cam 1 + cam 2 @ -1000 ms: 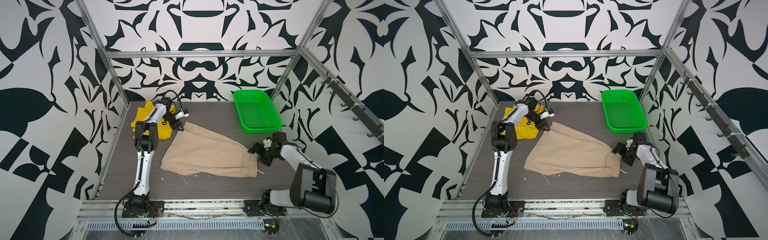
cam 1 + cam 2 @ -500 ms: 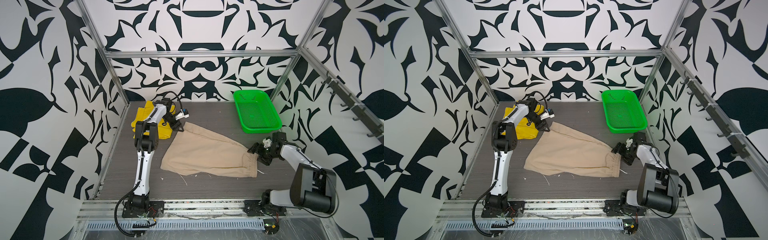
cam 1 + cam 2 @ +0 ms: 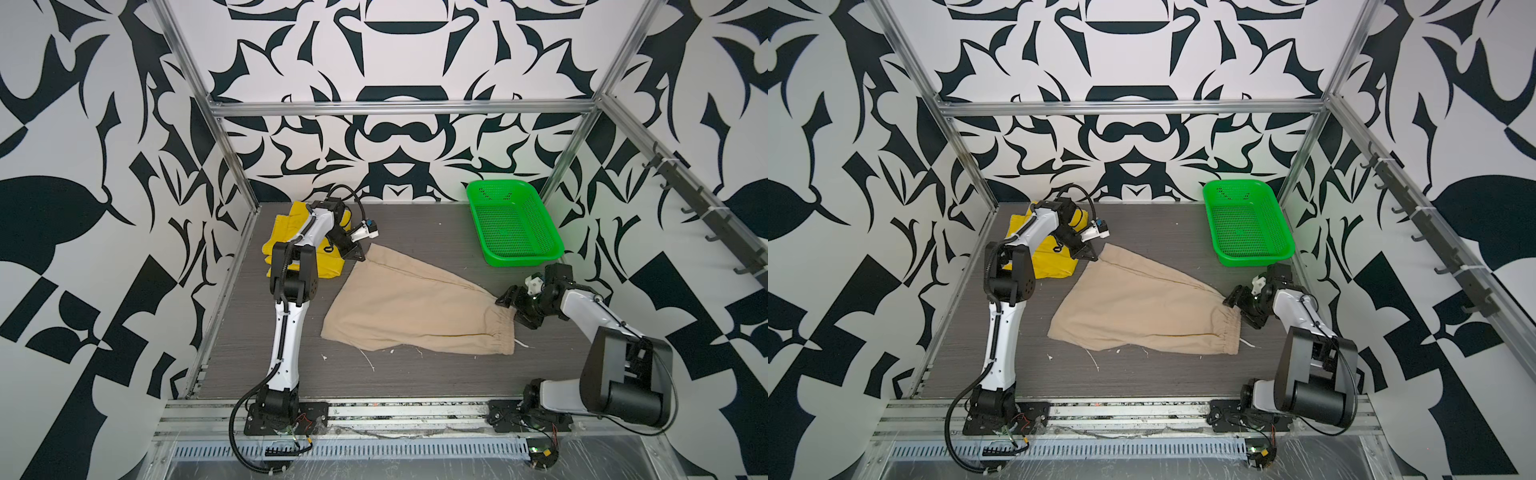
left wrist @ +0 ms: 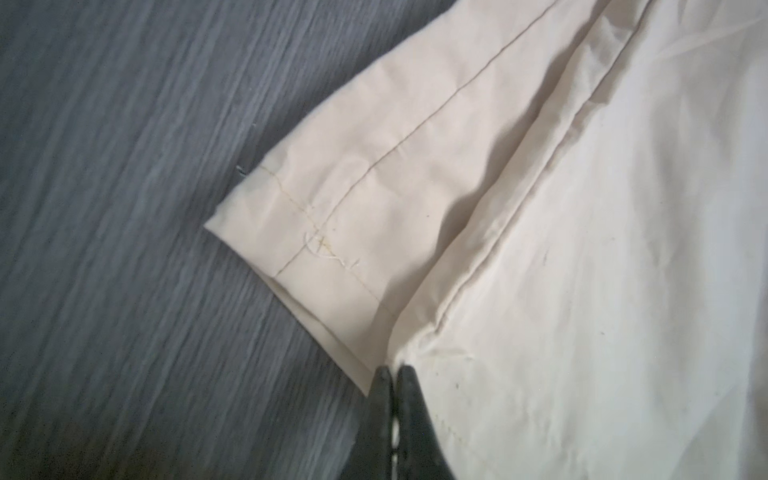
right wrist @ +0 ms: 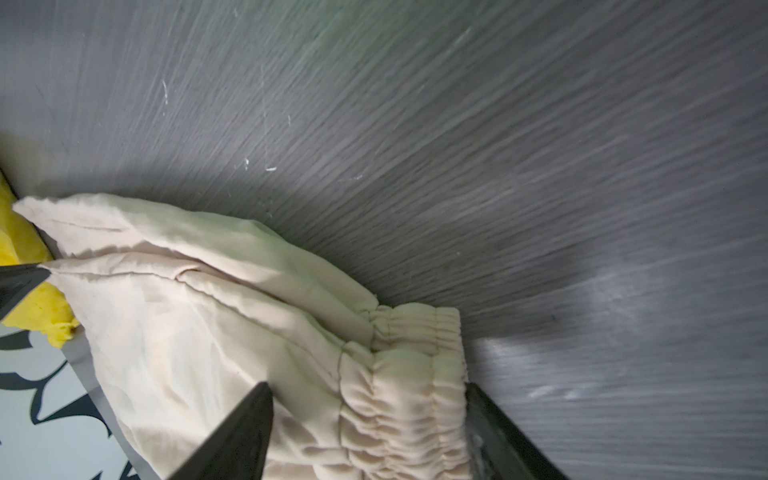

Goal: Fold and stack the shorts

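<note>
Beige cloth shorts [image 3: 415,307] with a gathered waistband lie flat at mid-frame in both top views, apparently halved lengthwise. Left gripper [image 3: 360,257] is pinched shut on a leg-hem corner at the cloth's upper left. Right gripper [image 5: 368,386] gapes astride the waistband, not clamped. Bright yellow cloth shorts [image 3: 282,226] sit left of centre behind the left arm — fold quality unclear. Cross-fold and stacking are left to do.

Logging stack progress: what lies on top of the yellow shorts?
Nothing stacked shows on the yellow shorts; the beige shorts lie beside them. The left arm passes above, hiding their middle, so that part cannot be checked.
</note>
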`<state>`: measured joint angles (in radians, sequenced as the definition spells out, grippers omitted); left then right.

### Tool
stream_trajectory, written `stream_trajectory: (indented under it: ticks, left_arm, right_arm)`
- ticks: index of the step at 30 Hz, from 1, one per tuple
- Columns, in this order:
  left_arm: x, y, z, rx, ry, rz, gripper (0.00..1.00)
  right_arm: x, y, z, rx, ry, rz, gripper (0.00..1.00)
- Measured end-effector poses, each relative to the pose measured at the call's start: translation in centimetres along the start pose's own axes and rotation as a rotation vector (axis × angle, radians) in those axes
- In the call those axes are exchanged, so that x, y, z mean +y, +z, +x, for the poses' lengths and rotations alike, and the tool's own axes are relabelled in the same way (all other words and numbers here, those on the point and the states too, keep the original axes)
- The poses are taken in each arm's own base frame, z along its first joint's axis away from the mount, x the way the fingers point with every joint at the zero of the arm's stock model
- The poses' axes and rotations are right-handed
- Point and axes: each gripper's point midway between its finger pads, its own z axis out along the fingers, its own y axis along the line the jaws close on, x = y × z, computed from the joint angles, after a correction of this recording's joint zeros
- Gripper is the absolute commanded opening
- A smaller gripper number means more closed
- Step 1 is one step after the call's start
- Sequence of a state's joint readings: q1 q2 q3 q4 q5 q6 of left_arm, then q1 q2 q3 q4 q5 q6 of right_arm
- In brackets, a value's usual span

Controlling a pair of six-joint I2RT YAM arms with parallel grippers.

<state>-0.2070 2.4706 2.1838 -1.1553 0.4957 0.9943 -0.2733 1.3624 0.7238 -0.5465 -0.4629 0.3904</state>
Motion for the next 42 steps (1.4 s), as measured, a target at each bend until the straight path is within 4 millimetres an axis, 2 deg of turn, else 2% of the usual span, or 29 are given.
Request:
stream_trajectory:
  ticks: [4, 8, 10, 14, 17, 21, 31, 36, 42]
  left_arm:
    - [-1.2, -1.5, -1.0, -0.001, 0.003, -0.006, 0.00]
    - [-2.8, -5.1, -4.0, -0.034, 0.056, -0.077, 0.00]
    - [-3.8, -7.1, -5.7, -0.059, 0.086, -0.122, 0.00]
    - [-5.5, -10.5, -9.1, -0.120, 0.132, -0.201, 0.00]
    - [-6.3, -11.6, -10.8, -0.151, 0.152, -0.238, 0.00]
    - [-6.4, -12.3, -12.0, -0.175, 0.144, -0.281, 0.00]
    - [-3.7, -13.1, -14.4, -0.247, 0.082, -0.381, 0.00]
    - [-1.7, -11.6, -15.5, -0.299, 0.045, -0.386, 0.02]
    - [1.8, -8.2, -16.3, -0.336, -0.006, -0.389, 0.05]
  right_arm:
    - [-0.2, 0.1, 0.0, -0.001, 0.006, 0.005, 0.43]
    - [-0.3, 0.1, 0.0, -0.003, 0.016, 0.013, 0.16]
    - [-0.4, 0.2, 0.1, -0.004, 0.020, 0.017, 0.11]
    - [-0.6, 0.2, 0.1, -0.006, 0.028, 0.024, 0.08]
    - [-0.5, -0.1, -0.1, -0.019, 0.026, 0.026, 0.08]
    - [-0.1, -0.8, -0.3, -0.049, 0.016, 0.019, 0.08]
    - [0.3, -1.4, -0.6, -0.078, 0.027, 0.007, 0.07]
    - [0.1, -1.2, -0.6, -0.075, 0.041, 0.014, 0.07]
    - [-0.5, -0.3, -0.7, -0.053, 0.069, 0.034, 0.07]
